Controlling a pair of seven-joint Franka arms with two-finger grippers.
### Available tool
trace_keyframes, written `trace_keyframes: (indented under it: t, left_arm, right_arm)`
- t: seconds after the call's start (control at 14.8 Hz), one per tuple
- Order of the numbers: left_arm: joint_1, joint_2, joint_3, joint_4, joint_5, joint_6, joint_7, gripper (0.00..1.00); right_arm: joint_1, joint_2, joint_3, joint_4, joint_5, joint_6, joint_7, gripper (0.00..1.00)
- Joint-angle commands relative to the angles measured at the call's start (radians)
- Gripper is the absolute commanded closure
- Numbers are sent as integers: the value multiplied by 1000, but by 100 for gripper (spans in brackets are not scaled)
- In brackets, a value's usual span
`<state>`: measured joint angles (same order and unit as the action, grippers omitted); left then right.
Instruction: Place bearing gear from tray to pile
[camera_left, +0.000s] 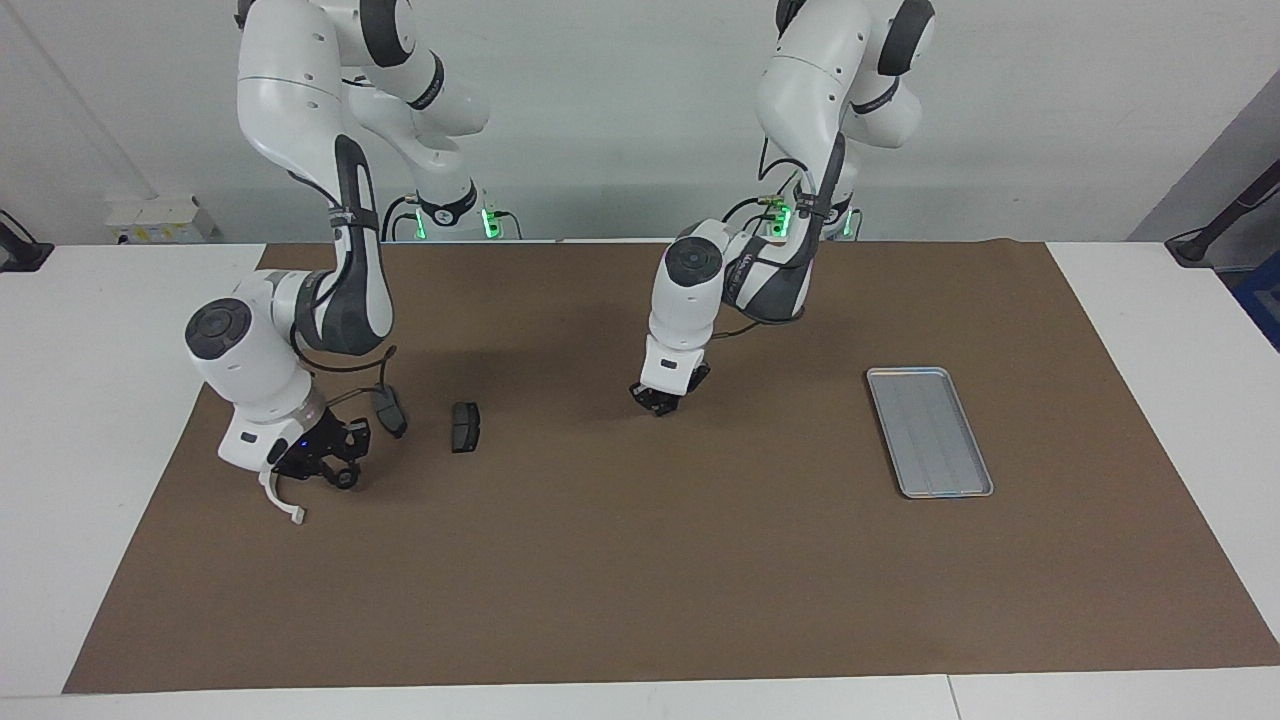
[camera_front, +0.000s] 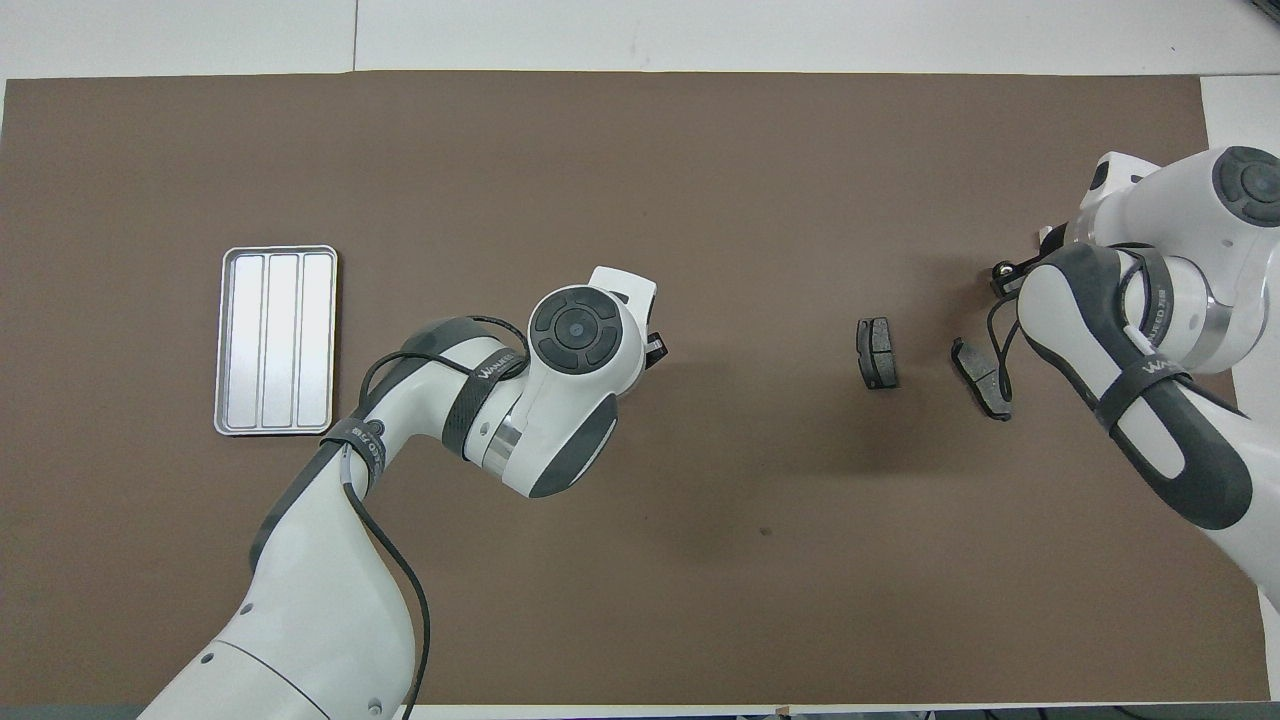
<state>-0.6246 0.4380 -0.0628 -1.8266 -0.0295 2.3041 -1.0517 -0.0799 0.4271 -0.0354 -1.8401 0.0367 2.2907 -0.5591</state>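
Tray (camera_left: 930, 431) — silver, ridged, nothing in it, toward the left arm's end of the brown mat (camera_left: 640, 560). Pile — two dark pads (camera_left: 466, 426), toward the right arm's end. Right gripper (camera_left: 322, 468) low beside the pads, left gripper (camera_left: 659, 400) over mid-mat; fingers partly open on the right, finger state cannot be told for the left.

A white table (camera_left: 120, 330) is carrying a brown mat (camera_left: 640, 560) that is covering most of its top. Lying on the mat toward the left arm's end is the silver tray (camera_left: 930, 432) (ridged lengthwise, nothing in it). Toward the right arm's end, two dark brake-pad pieces (camera_left: 466, 427) are lying near each other.
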Motion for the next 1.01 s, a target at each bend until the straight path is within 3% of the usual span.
trace_keyframes:
  t: [0.0, 0.27, 0.34, 0.41, 0.47, 0.61, 0.74, 0.95]
  left_arm:
    - [-23, -21, 21, -23, 0, 3, -17, 72]
    - [-18, -21, 30, 18, 0, -52, -22, 0]
    - [-9, -19, 38, 53, 0, -99, -21, 0]
    - [-3, -22, 46, 87, 0, -150, -19, 0]
    - [2, -33, 61, 110, 3, -194, -16, 0]
    - [38, -131, 87, 102, 5, -264, 2, 0]
    - [124, -205, 84, 101, 3, -352, 80, 0]
    - [209, -289, 86, 102, 2, -486, 252, 0]
  right_arm:
    - [-23, -1, 15, -18, -15, 24, -22, 100]
    - [-21, 4, 17, -28, -14, 38, -16, 100]
    - [-20, 4, 15, -28, -14, 38, -10, 94]
    - [-20, 4, 17, -28, -14, 38, -5, 66]
    - [-20, 4, 17, -28, -14, 38, 7, 44]
    - [-20, 4, 17, -28, -14, 38, 22, 24]
    - [-11, -8, 17, -22, -14, 24, 41, 18]
    - [28, -47, 26, -10, -14, -6, 154, 18]
